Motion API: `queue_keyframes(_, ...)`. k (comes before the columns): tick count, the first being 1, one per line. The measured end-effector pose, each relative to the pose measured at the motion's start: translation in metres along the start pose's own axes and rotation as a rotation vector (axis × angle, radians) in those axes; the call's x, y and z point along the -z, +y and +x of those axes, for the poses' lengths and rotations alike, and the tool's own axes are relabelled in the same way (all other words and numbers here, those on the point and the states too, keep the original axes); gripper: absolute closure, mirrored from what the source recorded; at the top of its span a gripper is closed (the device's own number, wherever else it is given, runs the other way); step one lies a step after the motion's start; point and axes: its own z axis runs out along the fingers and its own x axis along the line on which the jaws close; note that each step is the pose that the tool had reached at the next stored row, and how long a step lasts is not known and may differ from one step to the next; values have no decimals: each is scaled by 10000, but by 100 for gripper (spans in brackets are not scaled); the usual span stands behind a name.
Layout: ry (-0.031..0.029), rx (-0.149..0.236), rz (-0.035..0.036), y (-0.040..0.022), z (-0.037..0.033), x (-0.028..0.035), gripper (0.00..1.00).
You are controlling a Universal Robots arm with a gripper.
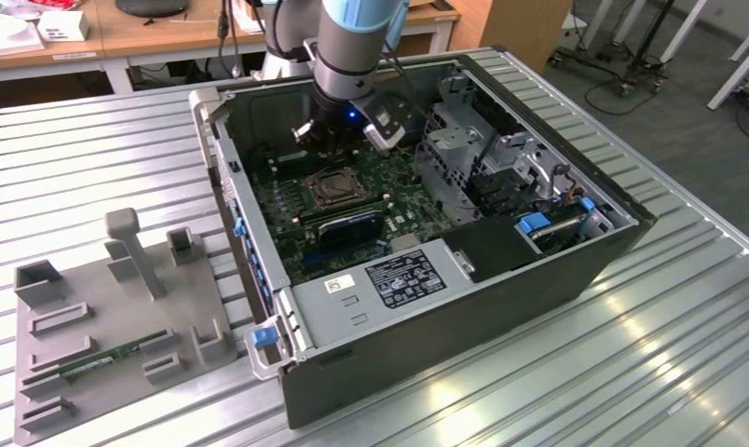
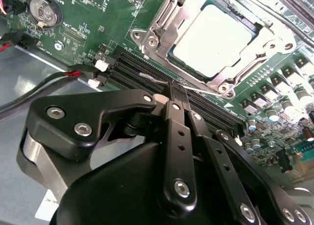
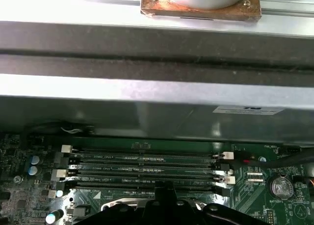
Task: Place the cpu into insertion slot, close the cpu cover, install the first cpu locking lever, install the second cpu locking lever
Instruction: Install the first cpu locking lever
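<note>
- Gripper [image 2: 172,90]: fingers pinched together, nothing visible between them. The tip is low inside the computer case [image 1: 474,372], right at the thin locking lever [image 2: 149,78]. Touching it or just beside it, can't tell.
- Exterior view's left: the grey fixture tray [image 1: 102,410] with a green memory stick [image 1: 114,357] sits on the tabletop [image 1: 623,354], well apart from the work. No risk from that side, I'd say.
- Mid-case: the cpu [image 2: 221,38] is seated flat in the insertion slot [image 2: 226,89]. The cpu cover [image 2: 164,18] is down over it, and the chip shows through the window.
- Risk 1: the lever is thin and springy. A tip that rides off it would likely scrape the memory slots [image 3: 142,168] or small parts on the motherboard [image 2: 83,18].
- Risk 2: if the lever isn't hooked under its catch, it could spring back and the cover could lift. Can't see whether it's latched.
- Risk 3: a red-and-black cable [image 2: 44,87] lies near the gripper body, so any sideways move could snag it.
- Exterior view's right: the drive cage [image 1: 462,149] stands close to the wrist. A tilt that way could clip it.
- Orientation: the cpu lies top face up with its edges square to the slot rim. It's square, so it has no real long axis. The lever is the long part. It runs along the slot side facing the memory slots, parallel to them.
</note>
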Motion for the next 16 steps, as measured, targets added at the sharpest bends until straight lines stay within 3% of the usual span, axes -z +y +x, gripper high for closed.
queue_keyframes(9, -1, 0, -1, -1, -37, -36, 89)
queue_keyframes(16, 0, 1, -1, 40, -65, -59, 89)
